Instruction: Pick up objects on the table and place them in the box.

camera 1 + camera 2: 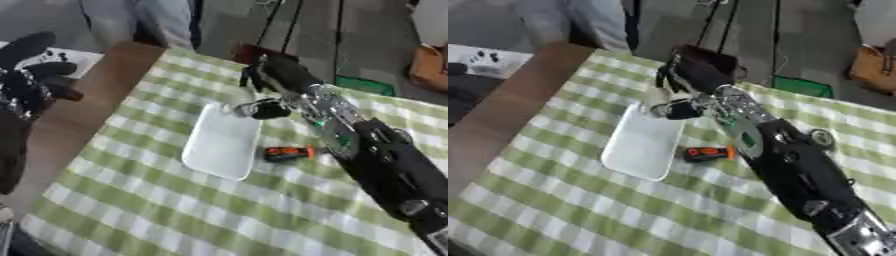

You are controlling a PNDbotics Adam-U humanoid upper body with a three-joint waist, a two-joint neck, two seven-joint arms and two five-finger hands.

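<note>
Green-and-white checked cloth (175, 200) is covering the table. An orange and black object (289, 153) is lying on the cloth just right of the white box (223, 142), near its right rim, touching nothing. The right arm is reaching in from the lower right across the cloth, passing just beside the orange object. The right hand (697, 70) is hanging at the far end of the box, fingers curling down; its thumb sits below them at the box's far corner. The left hand (35, 75) is idling at the left edge, fingers relaxed and apart, over bare brown tabletop (96, 95).
</note>
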